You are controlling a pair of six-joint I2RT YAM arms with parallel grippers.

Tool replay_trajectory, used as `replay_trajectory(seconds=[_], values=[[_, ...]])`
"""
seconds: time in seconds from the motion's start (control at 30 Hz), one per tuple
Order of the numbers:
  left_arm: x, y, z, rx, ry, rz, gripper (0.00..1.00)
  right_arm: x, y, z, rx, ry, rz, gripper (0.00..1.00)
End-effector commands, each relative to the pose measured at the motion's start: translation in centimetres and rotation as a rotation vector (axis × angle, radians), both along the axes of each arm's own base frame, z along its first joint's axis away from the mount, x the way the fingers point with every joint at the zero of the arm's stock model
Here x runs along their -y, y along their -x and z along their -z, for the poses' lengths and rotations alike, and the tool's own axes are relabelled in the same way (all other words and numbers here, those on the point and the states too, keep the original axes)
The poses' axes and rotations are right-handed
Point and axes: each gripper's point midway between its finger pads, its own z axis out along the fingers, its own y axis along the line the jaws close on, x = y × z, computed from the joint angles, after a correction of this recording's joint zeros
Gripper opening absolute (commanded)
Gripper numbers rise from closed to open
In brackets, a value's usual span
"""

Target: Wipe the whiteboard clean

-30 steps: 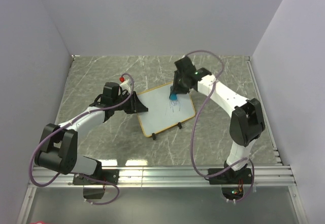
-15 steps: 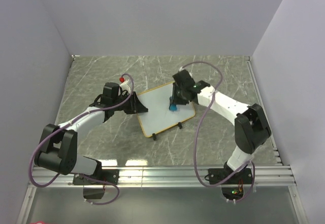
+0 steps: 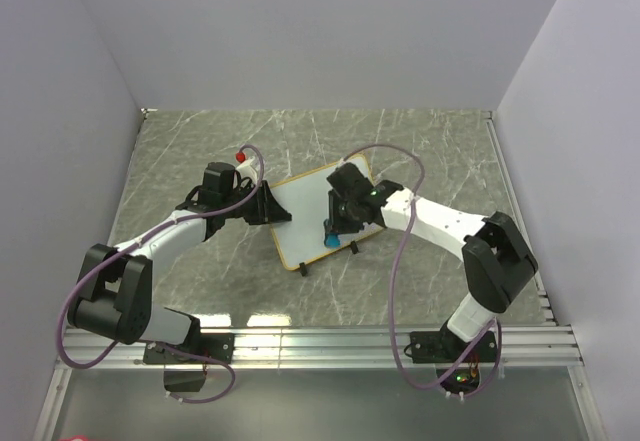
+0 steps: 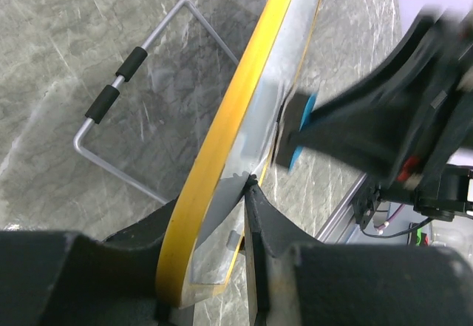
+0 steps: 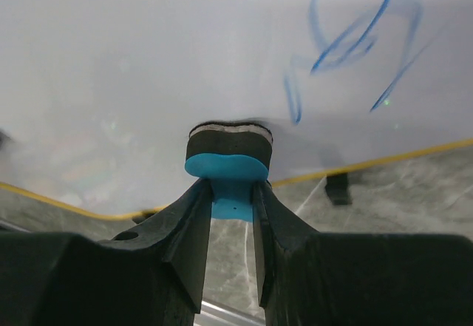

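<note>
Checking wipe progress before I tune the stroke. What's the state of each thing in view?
whiteboard: tilted up off the table, one edge clamped, not fully wiped
scribbles: blue, unerased
eraser: held, pad against the board
left gripper: shut on whiteboard
right gripper: shut on eraser

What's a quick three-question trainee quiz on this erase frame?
1. True or false: the whiteboard is already wiped clean.
2. Whose jaws hold the blue eraser: A left, B right?
3. Fill in: the left arm has its jaws shut on the whiteboard's yellow ____.

Key
1. False: blue scribbles remain.
2. B, the right arm.
3. frame.
</note>
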Motion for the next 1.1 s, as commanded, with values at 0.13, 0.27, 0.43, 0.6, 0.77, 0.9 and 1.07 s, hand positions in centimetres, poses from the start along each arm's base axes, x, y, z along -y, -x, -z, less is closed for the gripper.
replay_trajectory(seconds=[0.13,0.27,0.43,0.6,0.77,0.9,1.07], values=[[-2.3,0.4,3.2,-0.019,-0.170,-0.040,0.00,4.2,-9.6,-4.8,0.141,0.008,0.162,0.00],[-2.2,0.4,3.1,-0.018,-0.172,-0.039,0.00,6.5,-13.2,-5.4,0.153,0.025,0.225,0.00],[-2.2,0.5,3.1,-0.019,-0.175,-0.038,0.00,6.0,-13.2,-4.3,0.115,0.013,0.206,0.00],[-2.2,0.4,3.2,-0.020,-0.177,-0.039,0.00,1.3,-8.0,-3.5,0.087,-0.030,0.105,0.00],[-2.1,0.4,3.6,-0.029,-0.178,-0.036,0.00,-2.5,-1.8,-1.9,0.013,-0.072,0.029,0.00],[-2.1,0.4,3.6,-0.030,-0.177,-0.037,0.00,-2.3,-0.3,-0.3,-0.031,-0.062,0.009,0.00],[-2.1,0.4,3.8,-0.034,-0.178,-0.036,0.00,-0.2,-2.7,1.0,-0.041,-0.008,0.063,0.00]])
